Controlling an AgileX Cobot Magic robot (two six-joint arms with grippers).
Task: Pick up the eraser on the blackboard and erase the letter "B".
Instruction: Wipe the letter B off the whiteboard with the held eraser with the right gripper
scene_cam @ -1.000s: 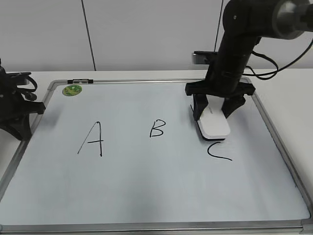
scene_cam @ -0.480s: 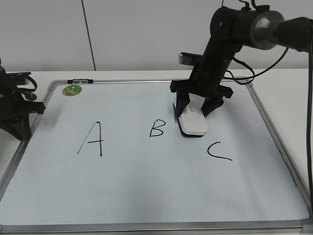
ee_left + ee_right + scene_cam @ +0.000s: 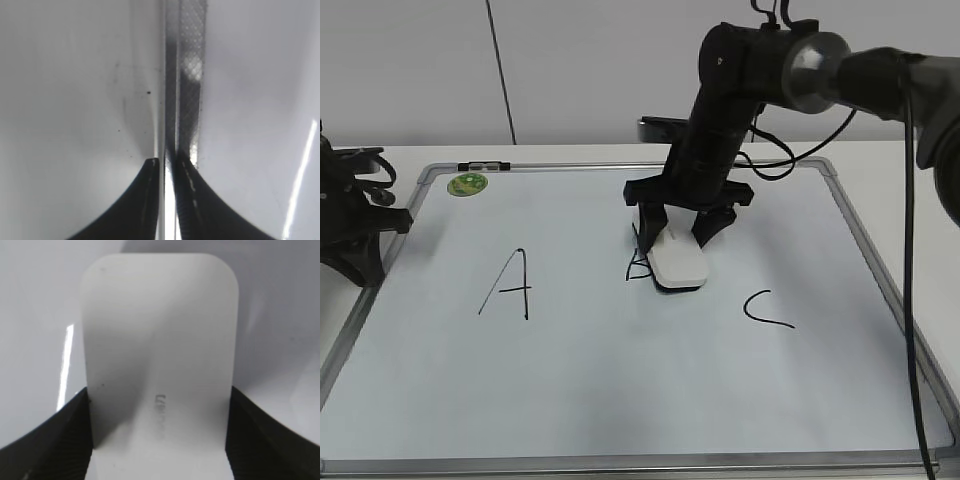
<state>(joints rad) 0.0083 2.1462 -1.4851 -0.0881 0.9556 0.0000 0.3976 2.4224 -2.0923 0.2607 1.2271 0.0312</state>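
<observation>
Exterior view: the eraser is held by the right gripper and laid flat on the blackboard. It covers the right part of the letter "B"; only the left strokes of the letter show. The flat, low hold appears chosen so the dark underside presses on the ink. The "A" and "C" are seen whole, well apart from the eraser. A green magnet sits near the top left corner. The left arm is parked at the left frame edge, off the writing.

Left wrist view: the left gripper is seen nearly closed, a thin gap between the tips, nothing gripped. The silver frame strip lies directly below it.

Right wrist view: the eraser is clamped on both long sides by the fingers. It is a white block with rounded corners, and faint grey lettering shows near its gripped end. The board surface around it is bare.
</observation>
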